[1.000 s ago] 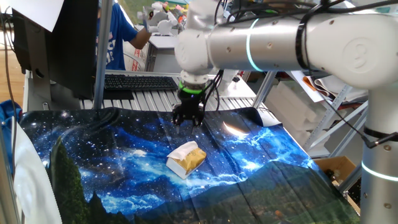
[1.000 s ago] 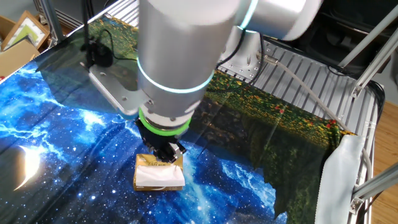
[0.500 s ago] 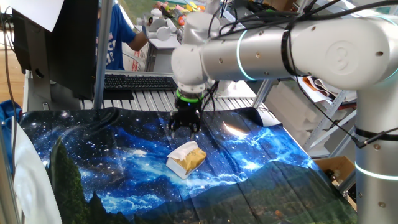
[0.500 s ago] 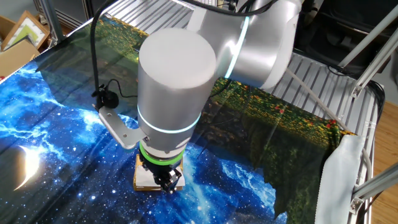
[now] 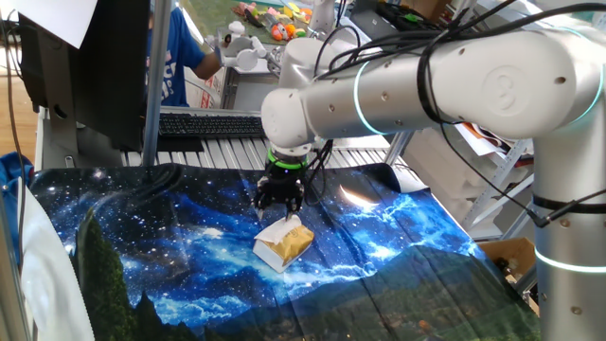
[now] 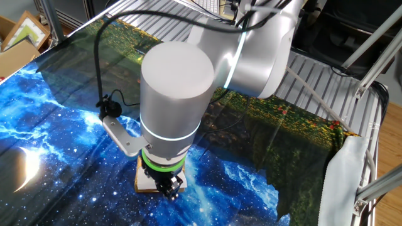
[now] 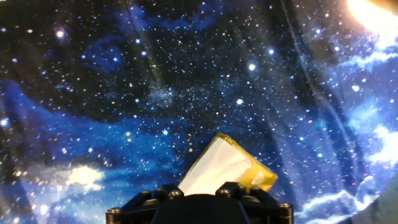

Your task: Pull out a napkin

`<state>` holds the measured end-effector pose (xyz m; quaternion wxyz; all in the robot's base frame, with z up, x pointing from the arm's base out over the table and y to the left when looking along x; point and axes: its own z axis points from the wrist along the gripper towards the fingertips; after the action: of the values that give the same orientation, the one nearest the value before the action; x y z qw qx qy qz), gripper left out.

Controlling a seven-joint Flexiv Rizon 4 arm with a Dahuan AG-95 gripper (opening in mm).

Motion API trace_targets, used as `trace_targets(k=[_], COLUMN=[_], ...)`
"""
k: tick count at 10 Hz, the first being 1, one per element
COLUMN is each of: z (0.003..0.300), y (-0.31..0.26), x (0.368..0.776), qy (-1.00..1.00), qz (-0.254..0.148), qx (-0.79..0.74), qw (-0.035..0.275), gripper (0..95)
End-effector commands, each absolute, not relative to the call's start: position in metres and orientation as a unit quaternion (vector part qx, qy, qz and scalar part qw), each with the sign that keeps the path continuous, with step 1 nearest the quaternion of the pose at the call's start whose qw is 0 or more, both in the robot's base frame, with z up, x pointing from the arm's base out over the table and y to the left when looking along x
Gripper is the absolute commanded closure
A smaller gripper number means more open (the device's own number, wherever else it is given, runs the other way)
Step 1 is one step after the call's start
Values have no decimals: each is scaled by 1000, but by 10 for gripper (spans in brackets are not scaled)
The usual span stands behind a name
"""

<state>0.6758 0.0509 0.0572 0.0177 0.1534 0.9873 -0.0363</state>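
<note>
the gripper (image 5: 280, 203) hangs just above the tissue box (image 5: 284, 244), whose napkin (image 5: 281, 230) pokes up right beneath its fingertips. i cannot tell whether the fingers are parted. judged the approach step; next, lower onto the napkin, pinch, lift.

We see the table (image 5: 142, 251) draped in a starry blue galaxy cloth, shading to dark green at its 6 o'clock edge in one fixed view. Near its middle lies a yellow-brown and white tissue box (image 5: 284, 242), flat on the cloth. A black cable (image 6: 119, 95) trails across the cloth toward 10 o'clock in the other fixed view.
</note>
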Motion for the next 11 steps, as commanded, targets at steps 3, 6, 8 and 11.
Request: trace_targets(k=[3, 6, 8, 11], z=[54, 54, 54, 54], y=[50, 50, 50, 50], x=[673, 673, 673, 674], qy=[989, 991, 991, 991], qz=[-34, -30, -28, -22], qx=[142, 127, 126, 129], qw=[21, 19, 20, 19], gripper=[380, 950, 950, 950])
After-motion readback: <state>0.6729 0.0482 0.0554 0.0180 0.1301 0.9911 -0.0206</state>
